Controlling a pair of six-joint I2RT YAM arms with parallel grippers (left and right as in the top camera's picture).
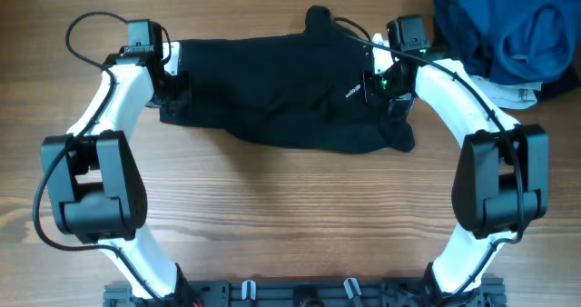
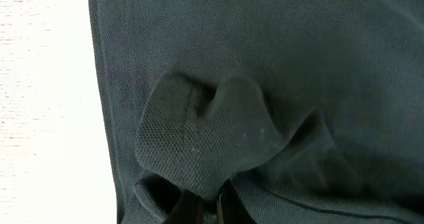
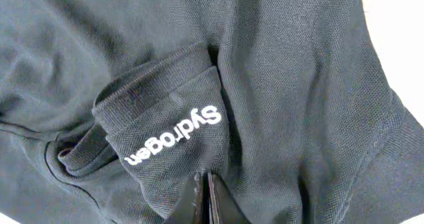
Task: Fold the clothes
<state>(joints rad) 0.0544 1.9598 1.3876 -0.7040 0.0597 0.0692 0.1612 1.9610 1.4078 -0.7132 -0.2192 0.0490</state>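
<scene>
The black garment (image 1: 281, 94) lies spread and wrinkled across the far middle of the table, with a small white logo (image 1: 352, 92) near its right end. My left gripper (image 1: 172, 84) is at its left edge, shut on a raised fold of the black fabric (image 2: 205, 138). My right gripper (image 1: 381, 84) is at its right end, shut on a sleeve cuff with white lettering (image 3: 175, 134). The fingertips show pinched together in the left wrist view (image 2: 211, 207) and the right wrist view (image 3: 202, 191).
A bright blue garment (image 1: 508, 25) is bunched at the far right corner, over a small white folded piece (image 1: 508, 94). Bare wooden table (image 1: 290, 216) lies in front of the black garment. Both arm bases stand at the near edge.
</scene>
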